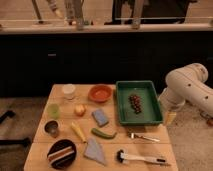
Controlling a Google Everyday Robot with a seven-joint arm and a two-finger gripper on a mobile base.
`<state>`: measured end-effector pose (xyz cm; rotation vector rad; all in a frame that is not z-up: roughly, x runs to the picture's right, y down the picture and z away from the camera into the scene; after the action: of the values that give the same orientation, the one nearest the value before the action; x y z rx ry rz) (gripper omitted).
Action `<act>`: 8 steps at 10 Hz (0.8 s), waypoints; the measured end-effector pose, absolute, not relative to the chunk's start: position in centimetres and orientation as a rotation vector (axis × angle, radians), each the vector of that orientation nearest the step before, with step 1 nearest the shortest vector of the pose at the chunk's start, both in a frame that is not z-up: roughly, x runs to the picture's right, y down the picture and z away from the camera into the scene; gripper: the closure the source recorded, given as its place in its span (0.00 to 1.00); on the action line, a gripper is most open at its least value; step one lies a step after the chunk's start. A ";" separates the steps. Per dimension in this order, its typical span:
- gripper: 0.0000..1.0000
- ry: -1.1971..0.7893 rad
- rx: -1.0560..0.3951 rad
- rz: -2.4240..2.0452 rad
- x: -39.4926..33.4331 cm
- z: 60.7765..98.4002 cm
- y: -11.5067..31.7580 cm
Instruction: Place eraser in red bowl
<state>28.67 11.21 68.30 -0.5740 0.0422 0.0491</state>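
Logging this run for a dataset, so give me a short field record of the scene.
eraser: lying in the dark bowl, front-left corner of the table
red bowl: back of table, left of the green tray
end effector: beside table's right edge, by the tray, far from eraser
task: eraser not yet in red bowl
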 end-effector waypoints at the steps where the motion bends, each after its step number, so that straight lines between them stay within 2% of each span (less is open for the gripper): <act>1: 0.20 0.042 -0.574 0.049 28.7 68.3 11.2; 5: 0.20 0.030 -0.568 0.035 28.3 67.9 11.6; 8: 0.20 -0.004 -0.555 -0.035 26.0 65.4 13.8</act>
<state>26.01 13.81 65.41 -0.5550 -0.0038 -0.0351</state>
